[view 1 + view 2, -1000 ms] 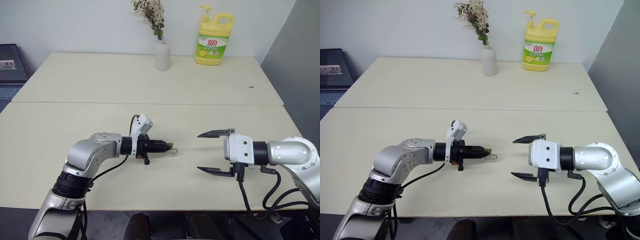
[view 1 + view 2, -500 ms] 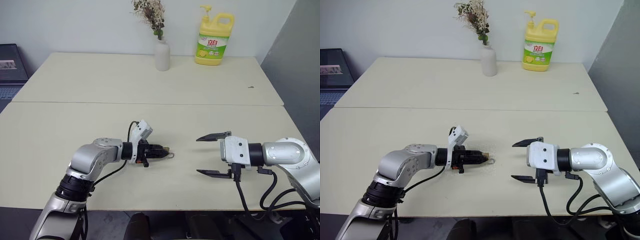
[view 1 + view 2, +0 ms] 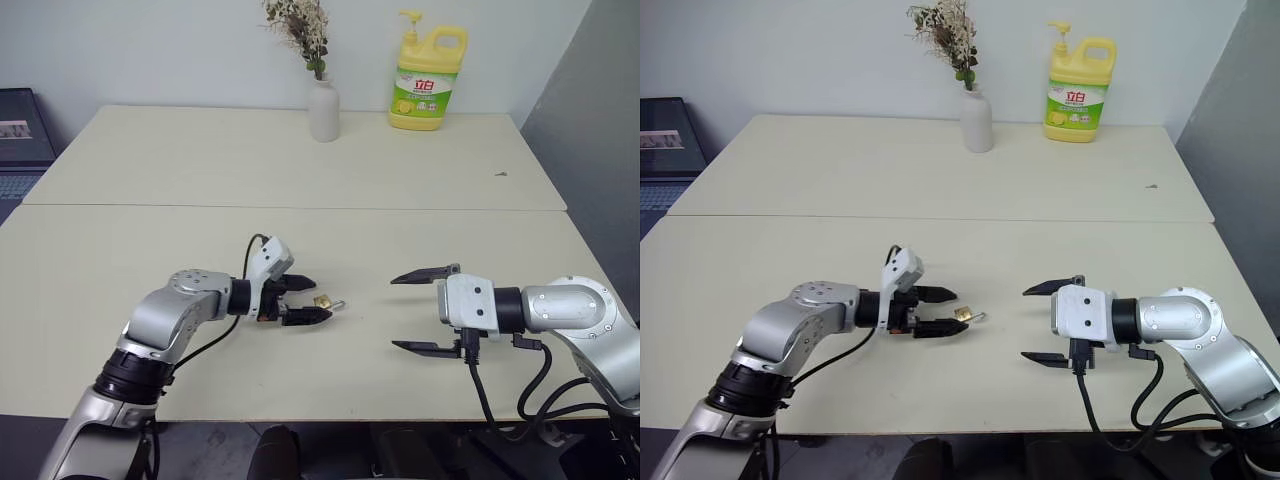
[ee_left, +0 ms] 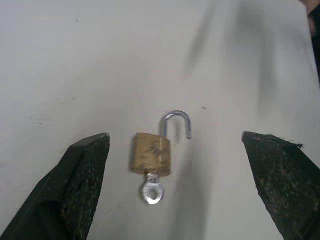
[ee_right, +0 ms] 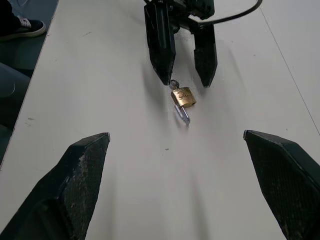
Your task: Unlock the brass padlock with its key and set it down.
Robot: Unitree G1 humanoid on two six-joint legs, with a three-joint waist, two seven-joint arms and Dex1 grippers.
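A: Head views, item one: your left end effector [image 3: 310,302] spread wide, low over the desk [image 3: 200,240], the brass padlock [image 3: 322,300] lying right at its tips. Right end effector [image 3: 413,311] equally wide, empty, well apart from it.

B: Left wrist view?

A: You'll find the padlock flat between the black fingers [image 4: 80,180], touching neither; shackle swung open, the key [image 4: 152,189] seated in its base.

B: Right wrist view?

A: Padlock ahead on the desk, at the left tips

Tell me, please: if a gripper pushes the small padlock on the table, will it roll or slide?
The padlock lies flat with a blocky body, so it would probably slide. Its open shackle may swing. The key in it might catch.
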